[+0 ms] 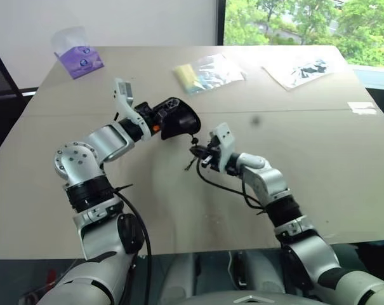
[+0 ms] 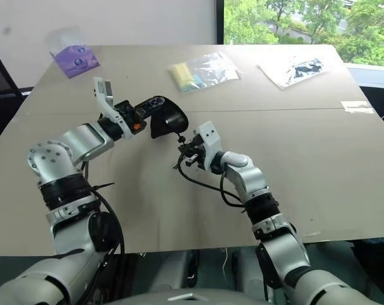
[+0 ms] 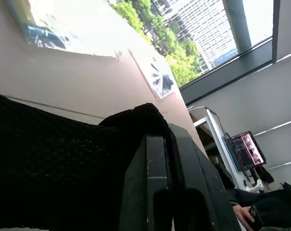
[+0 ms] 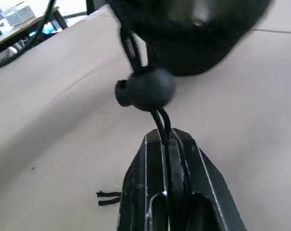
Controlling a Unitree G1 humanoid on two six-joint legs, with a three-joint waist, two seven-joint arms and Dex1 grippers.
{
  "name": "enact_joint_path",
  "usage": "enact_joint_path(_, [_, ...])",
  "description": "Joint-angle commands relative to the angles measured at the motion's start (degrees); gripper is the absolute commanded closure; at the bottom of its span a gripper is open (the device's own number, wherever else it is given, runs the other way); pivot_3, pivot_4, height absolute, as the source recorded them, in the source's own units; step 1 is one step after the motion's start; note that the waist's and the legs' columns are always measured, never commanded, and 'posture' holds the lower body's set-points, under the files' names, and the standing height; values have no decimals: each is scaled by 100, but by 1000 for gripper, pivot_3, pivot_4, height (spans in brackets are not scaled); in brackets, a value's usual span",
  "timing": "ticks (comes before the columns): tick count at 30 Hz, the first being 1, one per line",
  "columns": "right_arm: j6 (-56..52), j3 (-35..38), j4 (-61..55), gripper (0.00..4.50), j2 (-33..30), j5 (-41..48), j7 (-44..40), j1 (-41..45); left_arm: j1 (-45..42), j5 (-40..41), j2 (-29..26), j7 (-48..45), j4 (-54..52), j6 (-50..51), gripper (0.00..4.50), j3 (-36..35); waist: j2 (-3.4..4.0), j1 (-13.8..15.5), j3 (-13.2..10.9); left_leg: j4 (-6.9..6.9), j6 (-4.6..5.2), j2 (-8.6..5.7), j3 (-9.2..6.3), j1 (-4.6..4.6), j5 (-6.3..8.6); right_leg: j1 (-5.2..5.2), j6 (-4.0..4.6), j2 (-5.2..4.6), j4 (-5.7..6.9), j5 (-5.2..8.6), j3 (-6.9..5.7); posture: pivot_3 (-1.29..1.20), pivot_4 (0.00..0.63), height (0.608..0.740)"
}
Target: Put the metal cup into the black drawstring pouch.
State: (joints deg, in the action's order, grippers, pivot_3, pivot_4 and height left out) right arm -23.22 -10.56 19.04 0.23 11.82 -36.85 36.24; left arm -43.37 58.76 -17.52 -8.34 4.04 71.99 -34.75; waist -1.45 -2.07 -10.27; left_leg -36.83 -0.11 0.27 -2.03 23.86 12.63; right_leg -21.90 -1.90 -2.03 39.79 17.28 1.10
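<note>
Black drawstring pouch (image 1: 178, 118) held above table (image 1: 318, 165), pinched in left gripper (image 3: 169, 144). Cord (image 4: 160, 120) below round toggle (image 4: 146, 89) clamped between closed fingers of right gripper (image 4: 170, 139).

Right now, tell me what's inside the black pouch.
The black drawstring pouch bulges, and the metal cup shows inside it. The left gripper holds it; the right gripper pinches its cord.

Beige table (image 1: 318, 165), white wall (image 1: 115, 19), window (image 1: 306, 22) onto green trees.

Black drawstring pouch (image 1: 179, 119) hangs above the table (image 1: 318, 165), tissue pack (image 1: 81, 60) far left behind it, plastic bags (image 1: 207, 72) behind right.
</note>
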Motion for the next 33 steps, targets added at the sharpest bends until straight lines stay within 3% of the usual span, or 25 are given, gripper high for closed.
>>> enact_joint_path(1, [47, 53, -933, 4456, -639, -344, 111, -22, 274, 48, 1, -52, -654, -343, 4500, 153, 0, 9, 0, 0, 0, -1, 0, 0, 0, 0, 0, 0, 0, 0, 0, 0, 150, 740])
enact_joint_path(6, [-85, -94, -1799, 4456, -1636, -916, 160, -44, 779, -197, -73, -222, -1098, -745, 4500, 550, 1, 13, 0, 2, 0, -1, 0, 0, 0, 0, 0, 0, -1, 0, 7, 0, 150, 740])
enact_joint_path(7, [-148, -96, -1974, 4500, -1800, -985, 148, -23, 849, -125, -118, -363, -1195, -743, 3915, 637, 1, 6, 0, 3, 0, 0, -1, 0, 0, 0, 0, 2, -1, 0, 12, 0, 150, 740])
enact_joint_path(13, [-292, -221, -2912, 4500, -2807, -1499, -132, 227, 1316, -516, -700, -1234, -1880, -1099, 1587, 1565, 1, -3, -1, 6, 0, 0, 7, -1, 0, -1, 0, 3, -4, 0, 19, 0, 150, 740])
enact_joint_path(21, [-381, -182, -3603, 4500, -3474, -1697, -508, 414, 1274, -1025, -1469, -2448, -2280, -1637, 1587, 2643, 2, 25, -1, 8, 2, 0, 5, -1, 0, 2, 2, 3, -8, 1, 19, 0, 150, 740])
enact_joint_path(27, [-678, 62, -3914, 4500, -3510, -1432, -589, 684, 750, -925, -1249, -2644, -1927, -1744, 1587, 2706, 2, 55, -3, 7, 4, 0, 4, 2, 0, 2, 2, 4, -9, 1, 16, 0, 150, 740])
enact_joint_path(30, [-726, 111, -3925, 4500, -3516, -1424, -540, 773, 794, -1171, -1558, -3210, -1932, -1912, 1587, 2980, 2, 32, -3, 7, 4, 1, 5, 1, 0, 2, 2, 5, -10, 2, 15, 0, 150, 740])
enact_joint_path(33, [-738, 144, -3935, 4500, -3524, -1416, -526, 830, 795, -1232, -1585, -3281, -1832, -1932, 463, 3016, 4, 30, -4, 8, 4, 1, 5, 1, 0, 1, 2, 6, -10, 2, 15, 0, 150, 740])
